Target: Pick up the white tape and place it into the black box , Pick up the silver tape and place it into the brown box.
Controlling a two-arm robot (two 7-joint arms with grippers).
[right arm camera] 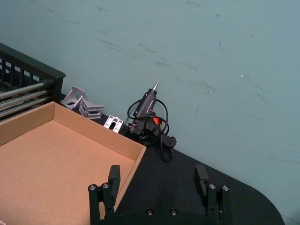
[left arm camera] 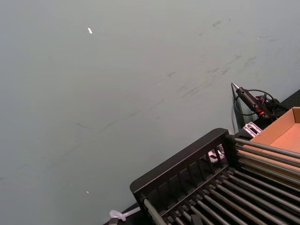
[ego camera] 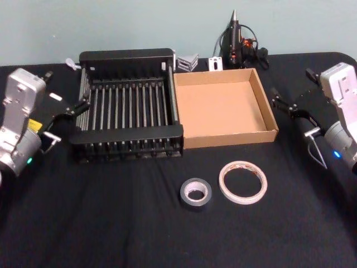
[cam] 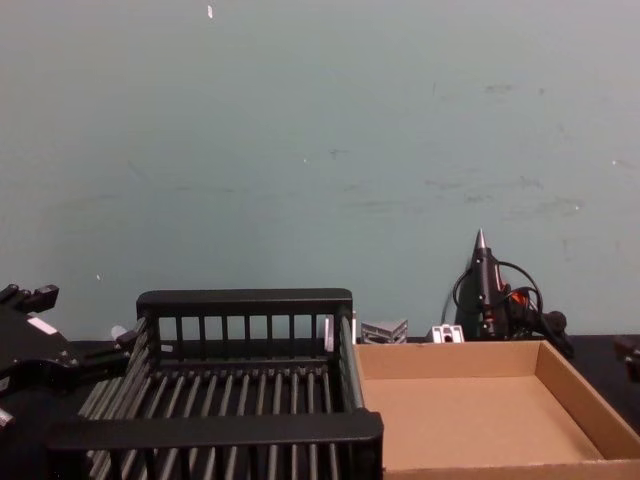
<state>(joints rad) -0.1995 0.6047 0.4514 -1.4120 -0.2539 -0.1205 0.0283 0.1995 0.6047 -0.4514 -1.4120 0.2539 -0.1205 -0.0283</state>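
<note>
While both end effectors hang spread wide and empty, left end effector (ego camera: 62,120) beside the black box (ego camera: 129,106), right end effector (ego camera: 295,118) beside the brown box (ego camera: 223,107), the white tape (ego camera: 242,182) lies flat near the silver tape (ego camera: 196,193); a light, stiff ring, probably best pinched across its rim

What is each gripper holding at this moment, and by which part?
Nothing is held. The left gripper and right gripper are both open and empty at the table's sides. The white tape and silver tape lie untouched on the table.
</note>
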